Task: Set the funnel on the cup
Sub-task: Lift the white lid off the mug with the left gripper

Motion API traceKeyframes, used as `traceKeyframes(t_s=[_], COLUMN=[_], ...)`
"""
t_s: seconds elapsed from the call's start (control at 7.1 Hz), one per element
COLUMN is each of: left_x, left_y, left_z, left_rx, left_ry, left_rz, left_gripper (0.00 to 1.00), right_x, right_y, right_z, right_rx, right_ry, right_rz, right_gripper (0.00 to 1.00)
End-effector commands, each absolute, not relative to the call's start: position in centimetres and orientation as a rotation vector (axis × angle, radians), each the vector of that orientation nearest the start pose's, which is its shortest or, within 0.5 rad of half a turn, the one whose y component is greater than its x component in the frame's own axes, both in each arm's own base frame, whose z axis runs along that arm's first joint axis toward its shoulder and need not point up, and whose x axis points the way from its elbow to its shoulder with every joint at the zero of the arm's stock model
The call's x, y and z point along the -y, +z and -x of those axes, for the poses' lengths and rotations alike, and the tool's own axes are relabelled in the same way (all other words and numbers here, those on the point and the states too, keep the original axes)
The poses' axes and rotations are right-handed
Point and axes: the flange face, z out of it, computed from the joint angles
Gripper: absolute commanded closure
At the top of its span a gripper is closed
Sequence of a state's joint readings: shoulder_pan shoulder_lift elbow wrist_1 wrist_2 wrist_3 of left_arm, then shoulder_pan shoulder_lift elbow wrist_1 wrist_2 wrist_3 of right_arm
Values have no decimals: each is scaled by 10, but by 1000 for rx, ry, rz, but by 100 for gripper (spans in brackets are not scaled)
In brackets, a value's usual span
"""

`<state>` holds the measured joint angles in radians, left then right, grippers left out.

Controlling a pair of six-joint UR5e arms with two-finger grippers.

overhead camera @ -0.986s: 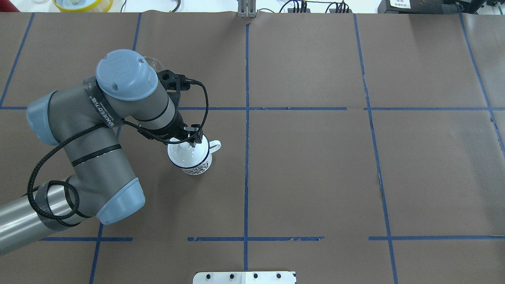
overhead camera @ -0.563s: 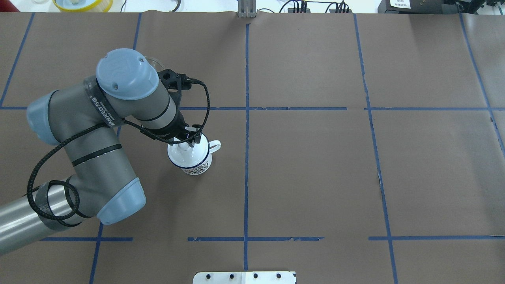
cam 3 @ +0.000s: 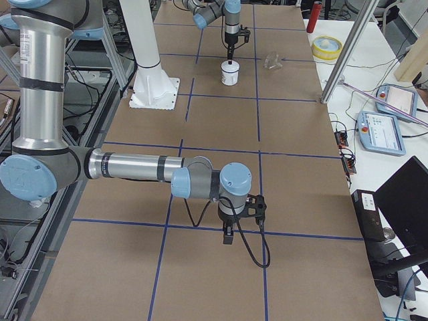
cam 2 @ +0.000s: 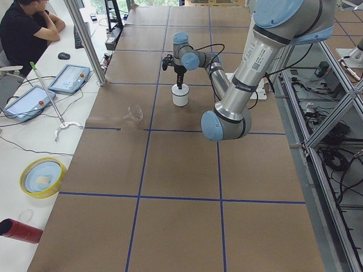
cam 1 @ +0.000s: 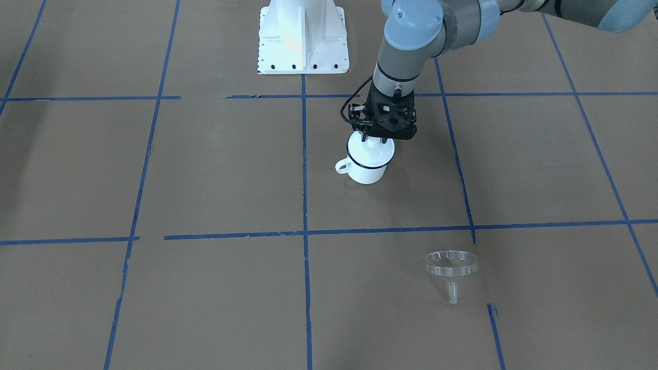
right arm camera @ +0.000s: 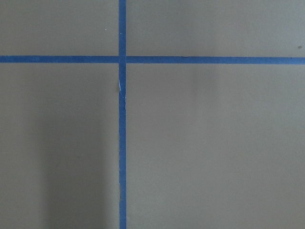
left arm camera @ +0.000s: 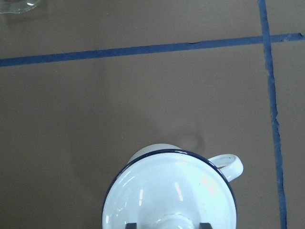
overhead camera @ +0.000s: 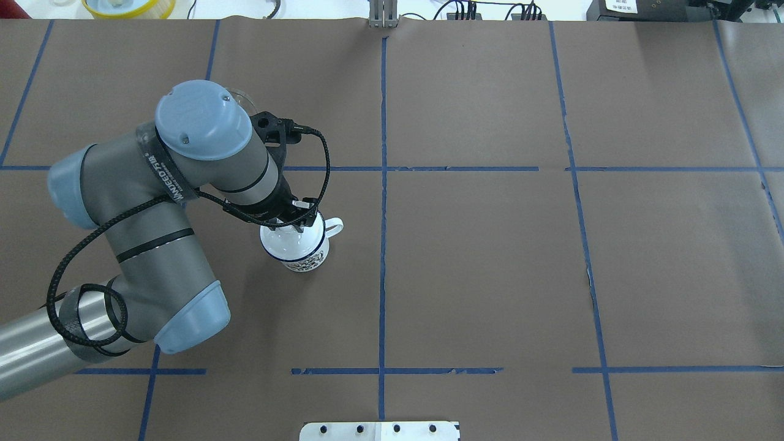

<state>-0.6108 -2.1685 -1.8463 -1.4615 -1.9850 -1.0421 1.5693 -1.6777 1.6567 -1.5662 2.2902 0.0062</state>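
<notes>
The cup [cam 1: 366, 167] is a white mug with a dark blue rim, upright on the brown table; it also shows in the overhead view [overhead camera: 301, 256]. A round white knobbed lid [left arm camera: 171, 191] sits on it. My left gripper [cam 1: 378, 137] hangs straight over the mug, with its fingers standing a little apart on either side of the lid's knob in the left wrist view. The clear funnel [cam 1: 451, 267] lies on the table well away from the mug, and its edge shows in the left wrist view [left arm camera: 19, 5]. My right gripper [cam 3: 227, 234] hovers over bare table far off; I cannot tell if it is open or shut.
The white robot base [cam 1: 302, 36] stands at the table's robot-side edge. A yellow bowl [cam 2: 42, 177] and a red cylinder [cam 2: 20, 229] lie off the table's far edge. A seated operator [cam 2: 28, 28] and tablets are beside the table. Blue tape lines grid the brown surface.
My left arm's upper joints have shifted slightly right and toward the robot. The gripper has stayed over the lidded mug. The mug has not moved.
</notes>
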Motion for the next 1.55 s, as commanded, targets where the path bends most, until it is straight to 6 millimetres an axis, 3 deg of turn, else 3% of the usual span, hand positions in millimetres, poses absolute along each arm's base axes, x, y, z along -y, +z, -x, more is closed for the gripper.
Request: traceKeyframes(t_s=[0.0,0.28,0.56,0.7,0.85,0.99,1.13,1.27,1.41], left_x=[433,432,428,421,410,425,437,431,415], left_y=[208,206,200,189,172,171,174,199,243], left_z=[-460,-457,-449,-434,-409,-381,-363,-348,-329], left_rx=[-849,-853,-848,-845,-843,-837,-827,-812,-839], left_ry=[84,78,75,71,74,30,62,96,115], left_rz=[-75,-76,-73,-75,-83,-104,-149,-162,-193], left_gripper=[62,88,93,100,100,100,100,100,100], right_x=[445,446,446,445,445,446,445,445,445], right_y=[670,669,669,670,670,669,670,670,670], right_z=[-67,-67,-67,-67,-67,-67,-67,-67,-67], right_rx=[719,719,719,719,719,719,719,719,719], right_ry=[10,10,10,10,10,10,10,10,10], right_rz=[19,17,17,19,19,17,19,19,19], right_gripper=[0,0,0,0,0,0,0,0,0])
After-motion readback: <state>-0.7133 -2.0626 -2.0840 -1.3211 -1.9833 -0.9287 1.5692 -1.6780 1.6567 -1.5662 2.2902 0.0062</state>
